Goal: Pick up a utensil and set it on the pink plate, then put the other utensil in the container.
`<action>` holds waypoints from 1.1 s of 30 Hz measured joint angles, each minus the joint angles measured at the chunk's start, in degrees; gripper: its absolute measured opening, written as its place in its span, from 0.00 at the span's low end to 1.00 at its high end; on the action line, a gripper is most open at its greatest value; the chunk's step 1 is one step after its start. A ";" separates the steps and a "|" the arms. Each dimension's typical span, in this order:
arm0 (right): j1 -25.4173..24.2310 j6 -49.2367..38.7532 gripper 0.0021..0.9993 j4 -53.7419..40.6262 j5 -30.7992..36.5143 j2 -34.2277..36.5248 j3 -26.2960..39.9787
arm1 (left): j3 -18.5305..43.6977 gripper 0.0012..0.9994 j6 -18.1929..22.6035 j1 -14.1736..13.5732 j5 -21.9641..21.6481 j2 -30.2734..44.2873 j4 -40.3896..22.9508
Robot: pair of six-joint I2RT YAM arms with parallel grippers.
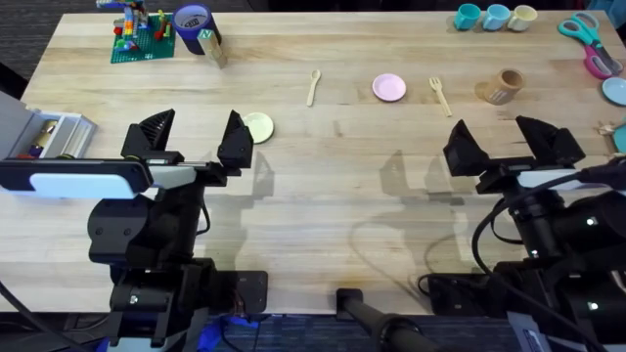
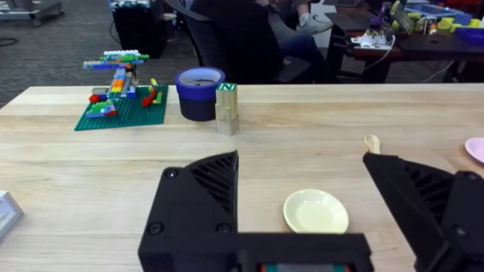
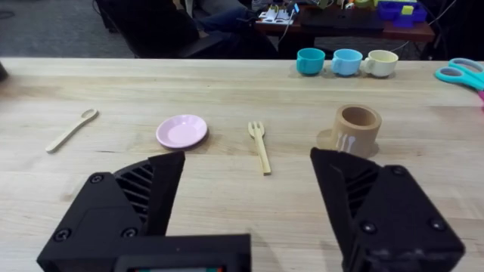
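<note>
A small wooden fork [image 1: 440, 96] [image 3: 261, 146] lies flat just right of the pink plate [image 1: 389, 88] [image 3: 181, 131]. Left of the plate rests a wooden spoon [image 1: 313, 86] [image 3: 70, 129], whose bowl tip [image 2: 371, 141] peeks out in the left wrist view. The tan container [image 1: 503, 86] [image 3: 356, 129] stands upright to the fork's right. My left gripper [image 1: 194, 139] [image 2: 302, 211] hovers open near the table's left side, empty. My right gripper [image 1: 513, 145] [image 3: 249, 204] is open too, holding nothing, nearer to me than the fork and container.
A pale yellow-green dish [image 1: 257, 126] [image 2: 315, 211] sits by the left gripper. A blue cup [image 1: 192, 23], wooden blocks [image 1: 211, 47] and a green brick model [image 1: 142, 31] stand at the far left. Teal, blue and cream cups [image 1: 495, 17] and scissors [image 1: 590, 37] are at the far right.
</note>
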 joint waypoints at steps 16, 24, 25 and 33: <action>0.00 0.02 1.00 0.00 0.00 0.00 0.00 | 0.00 1.00 0.09 0.00 0.02 0.00 0.04; 0.00 0.01 1.00 -1.58 0.06 0.07 0.65 | 0.45 0.99 1.44 0.00 0.00 0.00 -3.59; 0.00 0.02 1.00 -3.31 0.22 0.11 1.53 | 0.89 0.99 1.57 0.00 -0.04 0.06 -5.16; 0.00 -2.40 1.00 -17.31 2.25 6.59 16.67 | 12.61 0.99 1.97 0.02 -0.20 5.54 -12.86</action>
